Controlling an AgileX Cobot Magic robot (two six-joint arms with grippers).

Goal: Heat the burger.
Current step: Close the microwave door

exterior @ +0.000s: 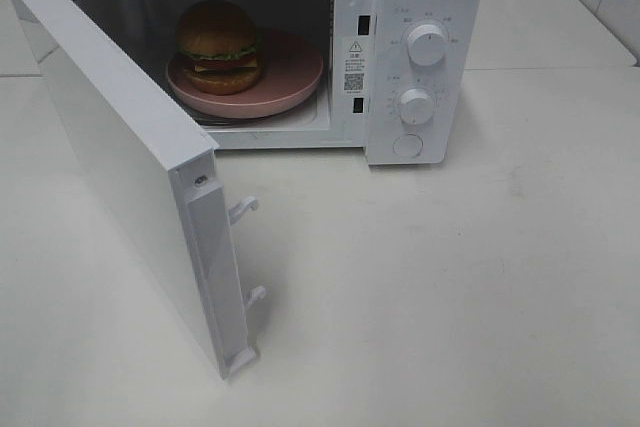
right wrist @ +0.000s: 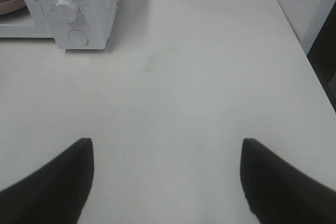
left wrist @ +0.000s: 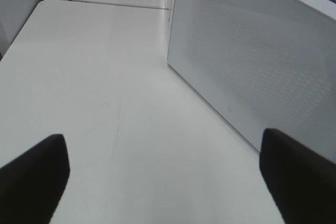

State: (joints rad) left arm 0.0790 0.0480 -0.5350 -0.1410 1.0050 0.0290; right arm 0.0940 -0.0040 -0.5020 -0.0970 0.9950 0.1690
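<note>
The burger (exterior: 218, 42) sits inside the microwave (exterior: 420, 7), upright on a pink plate (exterior: 295, 72) that fills most of the cavity floor. It stands on the half of the plate nearer the hinge, with bare plate showing on the control-panel side. The bun top is glossy brown, with green lettuce, cheese and a dark patty beneath it.

The door (exterior: 110, 147) is swung wide open, its free edge out over the desk (exterior: 450, 277), and two white hooks (exterior: 243, 209) stick out of that edge. The panel beside the cavity carries two knobs (exterior: 427, 45), one above the other, and a round button (exterior: 407, 145) below them.

The left tool (left wrist: 165, 182) is spread wide, its dark fingers (left wrist: 31, 177) well apart with only bare desk between them. The door's outer, dotted face stands ahead of it and to its right, near but apart from the fingers. The burger is hidden from this tool behind the door.

The right tool (right wrist: 167, 182) is also spread wide and grips nothing, its fingers (right wrist: 283, 182) above the desk. The microwave's panel corner lies well ahead of it and to its left, with a sliver of the plate's rim showing past the panel. Only the edge of the burger is in that view.
</note>
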